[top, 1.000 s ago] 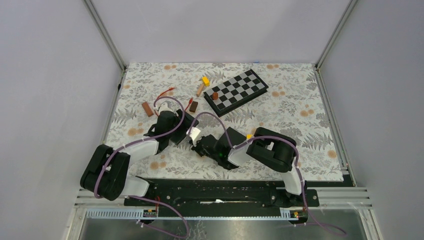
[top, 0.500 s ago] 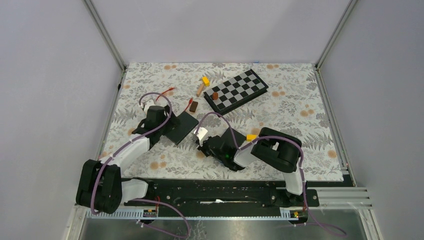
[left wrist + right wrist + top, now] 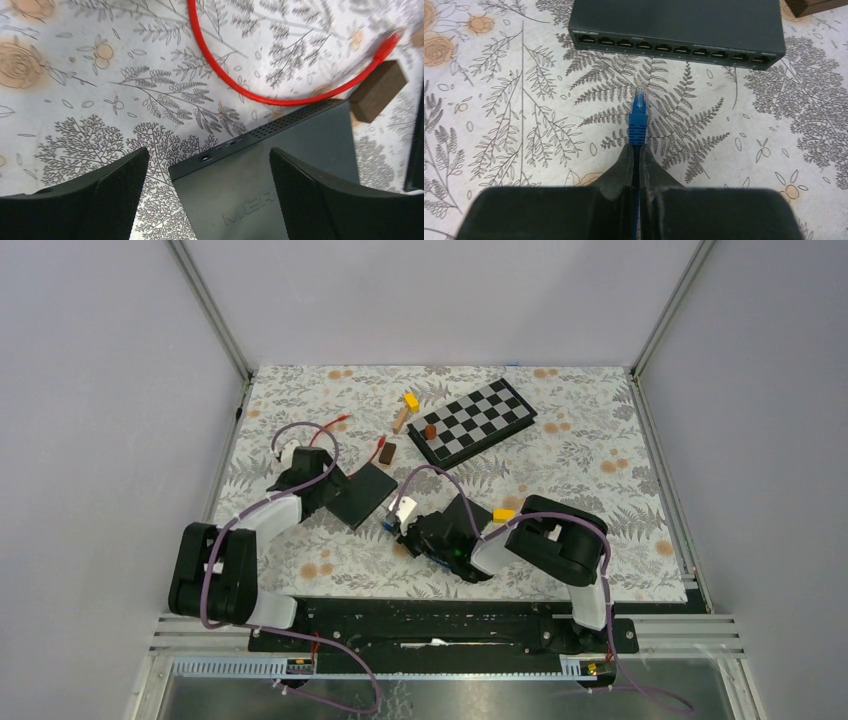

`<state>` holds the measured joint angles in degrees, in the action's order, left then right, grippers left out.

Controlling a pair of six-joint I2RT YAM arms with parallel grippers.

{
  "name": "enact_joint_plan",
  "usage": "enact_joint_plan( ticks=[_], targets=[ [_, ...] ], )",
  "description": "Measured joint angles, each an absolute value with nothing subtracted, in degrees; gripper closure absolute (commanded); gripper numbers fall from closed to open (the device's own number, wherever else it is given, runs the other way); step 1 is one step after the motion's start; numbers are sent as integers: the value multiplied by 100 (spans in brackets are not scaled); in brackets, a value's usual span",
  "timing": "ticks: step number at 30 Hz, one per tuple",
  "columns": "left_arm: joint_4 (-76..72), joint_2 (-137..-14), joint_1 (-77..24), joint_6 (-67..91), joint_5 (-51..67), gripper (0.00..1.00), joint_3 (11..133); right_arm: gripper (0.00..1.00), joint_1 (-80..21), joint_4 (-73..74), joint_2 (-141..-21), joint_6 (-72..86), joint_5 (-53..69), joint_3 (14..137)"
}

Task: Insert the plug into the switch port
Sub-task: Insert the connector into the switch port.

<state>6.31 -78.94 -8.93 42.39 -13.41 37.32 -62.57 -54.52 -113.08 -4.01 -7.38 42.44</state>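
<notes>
The black network switch [image 3: 360, 492] lies flat on the flowered table. In the right wrist view its row of ports [image 3: 674, 49] faces me. My right gripper [image 3: 638, 150] is shut on the blue cable just behind the blue plug [image 3: 638, 116], whose clear tip points at the ports a short gap away. The right gripper also shows in the top view [image 3: 397, 524]. My left gripper [image 3: 300, 478] is open at the switch's far left corner. In the left wrist view its fingers [image 3: 115, 192] straddle the switch corner [image 3: 260, 180] without touching it.
A red cable [image 3: 235, 85] loops behind the switch, with a brown block [image 3: 378, 91] beside it. A black and white chessboard [image 3: 472, 420] lies at the back, with small yellow, orange and wooden pieces [image 3: 411, 401] nearby. A yellow piece [image 3: 502, 513] sits by the right arm.
My left arm has swung left and back, from over the switch to its far left corner. My right gripper with the plug has shifted slightly right and stays short of the ports.
</notes>
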Motion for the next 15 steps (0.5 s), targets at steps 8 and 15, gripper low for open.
enact_joint_plan(
  ticks=[8, 15],
  targets=[
    [283, -8364, -891, 4051, -764, 19, 3747, 100, -6257, -5459, -11144, -209, -530, 4053],
    [-5, -8197, -864, 3885, -381, 23, 3474, 100, -6257, -5487, -11006, -40, -506, 3907]
  ],
)
